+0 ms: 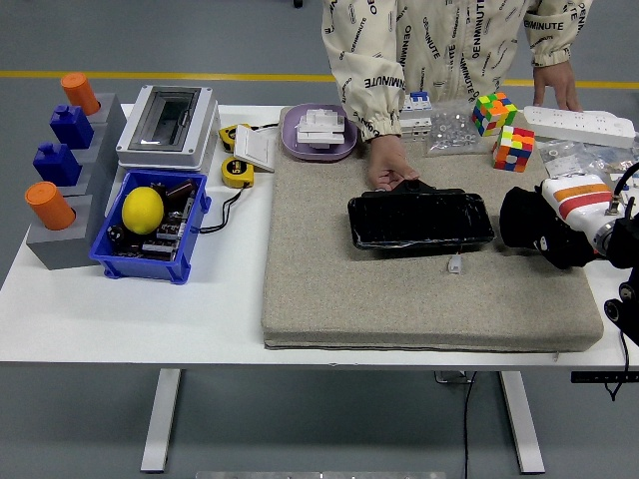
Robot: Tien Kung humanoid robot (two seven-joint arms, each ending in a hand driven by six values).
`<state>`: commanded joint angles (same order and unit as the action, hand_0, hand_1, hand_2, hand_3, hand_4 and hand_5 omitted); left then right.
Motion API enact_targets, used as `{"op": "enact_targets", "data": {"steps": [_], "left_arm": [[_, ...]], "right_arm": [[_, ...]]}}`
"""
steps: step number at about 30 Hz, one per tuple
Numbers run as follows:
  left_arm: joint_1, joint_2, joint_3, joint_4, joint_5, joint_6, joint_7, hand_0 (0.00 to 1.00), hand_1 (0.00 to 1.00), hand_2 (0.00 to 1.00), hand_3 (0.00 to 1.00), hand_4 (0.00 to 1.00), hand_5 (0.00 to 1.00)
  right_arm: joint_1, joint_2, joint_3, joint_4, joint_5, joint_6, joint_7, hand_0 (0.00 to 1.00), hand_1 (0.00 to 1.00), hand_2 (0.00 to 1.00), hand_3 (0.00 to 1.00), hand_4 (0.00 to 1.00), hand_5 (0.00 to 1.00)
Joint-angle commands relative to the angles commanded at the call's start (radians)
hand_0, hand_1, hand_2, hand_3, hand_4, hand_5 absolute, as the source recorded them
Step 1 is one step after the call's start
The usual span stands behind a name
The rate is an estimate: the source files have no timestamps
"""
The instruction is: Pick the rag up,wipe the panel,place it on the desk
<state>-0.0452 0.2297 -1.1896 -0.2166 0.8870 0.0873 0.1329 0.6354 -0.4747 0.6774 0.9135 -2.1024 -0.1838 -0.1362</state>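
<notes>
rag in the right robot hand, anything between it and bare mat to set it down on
Nothing visible. The right robot hand holds the black rag over the mat, right of the black panel; the mat below it is bare.

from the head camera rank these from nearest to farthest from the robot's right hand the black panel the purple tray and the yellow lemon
1. Glossy black panel, mat centre, just left of the right hand.
2. Purple tray, at the mat's far left corner.
3. Yellow lemon, in the blue bin, table's left.

Glossy black panel (420,221), matt felt mat (419,289)
</notes>
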Motion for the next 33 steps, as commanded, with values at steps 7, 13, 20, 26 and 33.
{"op": "enact_targets", "data": {"steps": [7,13,20,26,33], "left_arm": [[0.0,0.001,-0.003,-0.001,0.003,0.0,-0.001,0.65,0.662,0.695,0.581,0.684,0.449],[0.003,0.003,-0.005,-0.001,0.006,0.0,-0.001,0.65,0.663,0.695,0.581,0.684,0.449],[0.007,0.008,-0.007,0.0,0.01,0.0,-0.001,0.65,0.663,0.695,0.581,0.683,0.448],[0.007,0.011,-0.003,-0.001,0.01,0.0,-0.001,0.65,0.662,0.695,0.581,0.684,0.448],[0.008,0.013,0.001,-0.002,0.011,0.0,-0.001,0.65,0.663,0.695,0.58,0.683,0.448]], "right_arm": [[-0.018,-0.01,0.041,0.02,0.013,0.005,-0.009,0.389,0.419,0.476,0.502,0.965,0.177],[-0.041,-0.013,0.072,0.053,0.054,0.022,-0.039,0.391,0.419,0.476,0.502,0.964,0.178],[-0.07,-0.038,0.086,0.109,0.168,0.044,-0.096,0.396,0.422,0.477,0.502,0.966,0.177],[-0.118,-0.077,0.122,0.21,0.288,0.055,-0.175,0.399,0.422,0.476,0.502,0.966,0.178],[-0.162,-0.095,0.153,0.275,0.337,0.062,-0.225,0.401,0.422,0.478,0.502,0.964,0.18]]}}
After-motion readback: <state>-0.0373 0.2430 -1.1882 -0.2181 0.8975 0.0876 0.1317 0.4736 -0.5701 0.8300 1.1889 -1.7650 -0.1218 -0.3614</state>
